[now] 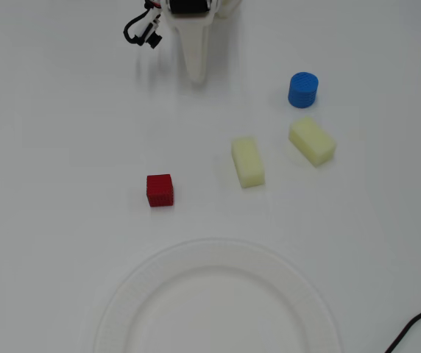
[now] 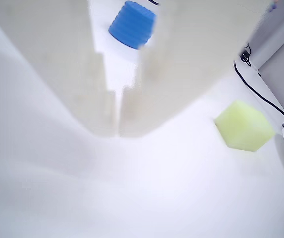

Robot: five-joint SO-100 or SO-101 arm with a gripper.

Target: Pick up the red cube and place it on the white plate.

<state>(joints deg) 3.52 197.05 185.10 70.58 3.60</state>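
Below everything, the white plate (image 1: 218, 254) fills the lower edge of the overhead view on the white surface (image 1: 56, 147). My hand (image 1: 196, 73) sits at the top, empty, its fingers together at the tips in the wrist view (image 2: 117, 130). Two pale yellow blocks (image 1: 247, 162) (image 1: 312, 140) lie right of centre, near a blue cylinder (image 1: 303, 89). Smallest, the red cube (image 1: 160, 190) rests alone just above the plate's rim.

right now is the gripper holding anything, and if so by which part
Nothing is held. The gripper has its fingers closed together with nothing between them, and the red cube sits alone on the table.
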